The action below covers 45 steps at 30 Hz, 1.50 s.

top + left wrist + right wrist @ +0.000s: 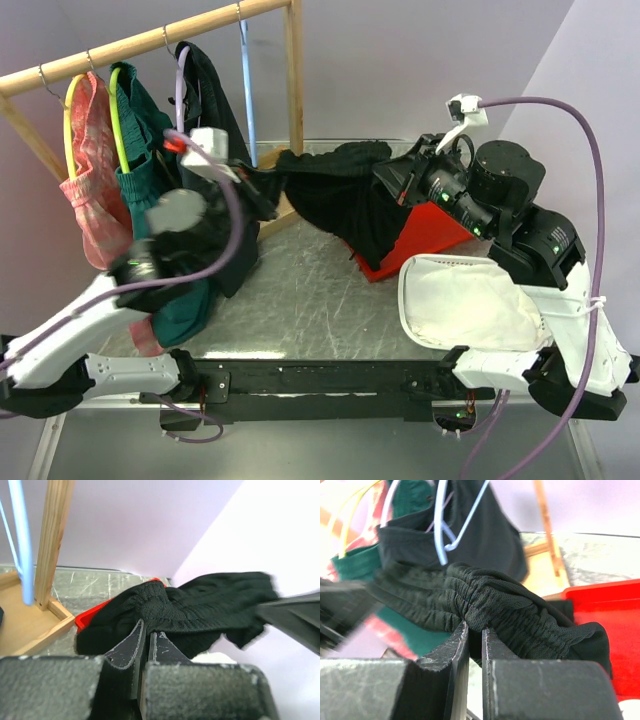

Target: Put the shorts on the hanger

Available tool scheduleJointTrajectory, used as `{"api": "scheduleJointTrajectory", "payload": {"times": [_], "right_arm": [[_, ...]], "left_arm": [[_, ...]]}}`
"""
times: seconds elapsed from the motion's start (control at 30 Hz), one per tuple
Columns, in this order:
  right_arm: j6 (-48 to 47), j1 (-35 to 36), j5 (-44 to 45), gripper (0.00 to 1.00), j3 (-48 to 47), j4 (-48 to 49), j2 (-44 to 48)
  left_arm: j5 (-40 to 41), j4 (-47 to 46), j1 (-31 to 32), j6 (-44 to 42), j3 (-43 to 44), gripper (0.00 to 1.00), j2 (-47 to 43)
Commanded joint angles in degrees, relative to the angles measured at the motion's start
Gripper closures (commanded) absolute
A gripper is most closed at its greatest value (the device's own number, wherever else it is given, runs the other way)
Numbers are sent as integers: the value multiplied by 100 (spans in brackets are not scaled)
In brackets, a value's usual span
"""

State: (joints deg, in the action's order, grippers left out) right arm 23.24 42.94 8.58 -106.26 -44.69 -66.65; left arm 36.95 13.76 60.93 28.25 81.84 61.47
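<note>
Holding the shorts (340,195) taut matters most now. Your left claw (147,642) is clamped on one end of the bunched waistband and your right claw (475,635) on the other, so the fabric spans between them above the desk (310,300). Level both ends, then steer toward the hanger (246,90), hanging at 11 o'clock from the shorts. Mind the wooden post (293,80) at its 3 o'clock and the red tray (425,235) underneath. Open room lies toward 6 o'clock.
</note>
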Motion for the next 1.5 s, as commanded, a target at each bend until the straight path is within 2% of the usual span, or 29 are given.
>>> {"api": "scheduleJointTrajectory", "payload": {"times": [0.0, 0.07, 0.13, 0.17, 0.27, 0.4, 0.53, 0.73, 0.83, 0.87, 1.07, 1.13, 1.3, 1.47], "right_arm": [[30, 4, -269, 100, -45, 153, 336], [145, 4, -409, 100, 446, 267, 651], [329, 4, -558, 100, 963, 513, 863], [373, 13, -716, 100, 1080, 592, 978], [453, 4, -979, 98, 1414, 654, 1031], [514, 4, -1033, 91, 2291, 995, 1224], [628, 4, -1340, 86, 3967, 1672, 1374], [699, 13, -1614, 79, 5597, 2719, 725], [673, 48, -1474, 70, 5870, 2886, 338], [664, 74, -1421, 61, 5923, 2887, 311], [550, 311, -868, 36, 6257, 2694, 644], [576, 425, -736, 31, 6371, 2667, 741], [865, 725, -33, 30, 6669, 2535, 934], [1400, 725, 205, 46, 7074, 2675, 1356]], "left_arm": [[-513, 2022, 7, -487, 1183, 99, -92], [-513, 2820, 7, -566, 1772, 99, 14], [-539, 3236, 7, -610, 2306, 99, 162], [-548, 3552, 7, -619, 2440, 99, 189], [-653, 3721, 7, -584, 2556, 99, 181], [-1049, 3495, 7, -356, 1855, 99, 84], [-1356, 3291, 7, -101, 852, 99, 110], [-1217, 3562, 7, 601, 78, 99, 611], [-857, 3756, -2, 970, -291, 99, 875], [-821, 3766, -45, 1050, -396, 99, 927], [-1383, 3222, -669, 1236, -1345, 99, 972], [-1506, 3168, -923, 1218, -1496, 99, 954], [-1682, 3107, -1398, 1148, -1557, 99, 893], [-1796, 3071, -1663, 1086, -1628, 99, 814]]}}
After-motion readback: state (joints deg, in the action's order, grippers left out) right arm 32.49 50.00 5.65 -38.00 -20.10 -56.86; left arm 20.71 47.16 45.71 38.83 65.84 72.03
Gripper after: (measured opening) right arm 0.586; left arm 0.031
